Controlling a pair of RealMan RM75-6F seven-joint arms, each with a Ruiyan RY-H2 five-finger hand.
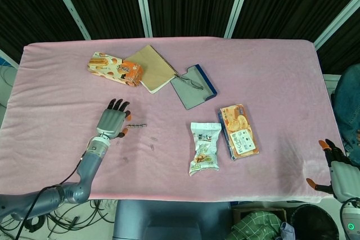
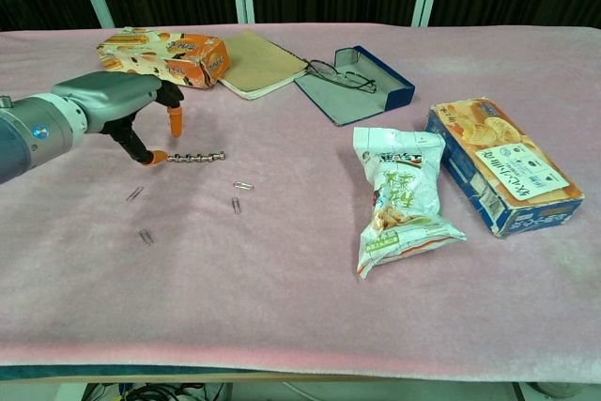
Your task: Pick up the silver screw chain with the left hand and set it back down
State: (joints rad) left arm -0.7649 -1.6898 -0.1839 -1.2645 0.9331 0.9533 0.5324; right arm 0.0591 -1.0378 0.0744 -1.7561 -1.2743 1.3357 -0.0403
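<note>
The silver screw chain (image 1: 136,125) (image 2: 197,156) lies flat on the pink cloth, a short beaded bar. My left hand (image 1: 112,119) (image 2: 127,105) hovers just left of it with fingers spread, and one orange fingertip (image 2: 156,158) is at the chain's left end. It holds nothing. My right hand (image 1: 336,167) stays at the table's front right corner, fingers apart and empty; the chest view does not show it.
Several paper clips (image 2: 141,215) lie near the chain. An orange snack box (image 1: 115,69), a brown notebook (image 1: 151,67) and an open glasses case (image 1: 192,86) sit behind. A white snack bag (image 2: 399,194) and a cracker box (image 2: 502,163) lie to the right.
</note>
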